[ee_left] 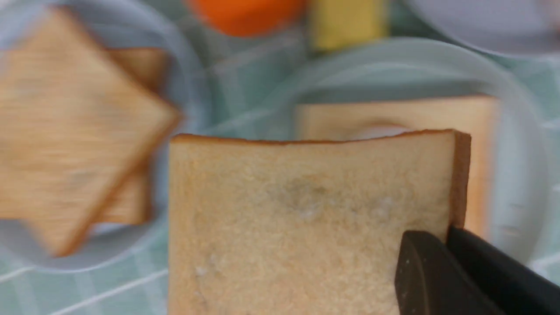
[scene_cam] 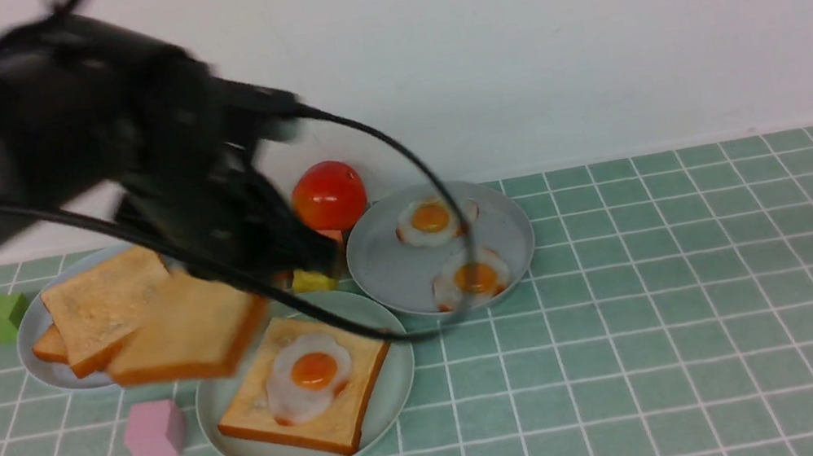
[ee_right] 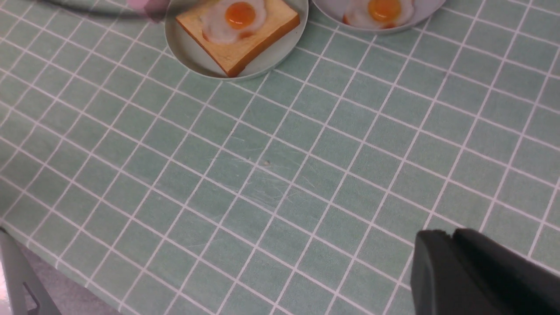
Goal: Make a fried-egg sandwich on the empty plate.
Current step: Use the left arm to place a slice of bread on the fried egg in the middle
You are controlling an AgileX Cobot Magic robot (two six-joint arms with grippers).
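Though egg (scene_cam: 311, 374) tops toast (scene_cam: 329, 431) on the plate (scene_cam: 402, 369), my left gripper (ee_left: 446, 253) pinches a slice (scene_cam: 181, 336), seemingly at ten o'clock, not yet capping.

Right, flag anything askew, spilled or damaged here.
Nothing looks spilled or damaged. The only thing askew is the square golden toast slice, which hangs tilted in the air, pinched near one edge by the left gripper.

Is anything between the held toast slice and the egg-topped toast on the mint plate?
Nothing visible. The left gripper holds the toast slice raised at the mint plate's left edge; the fried egg lies uncovered.
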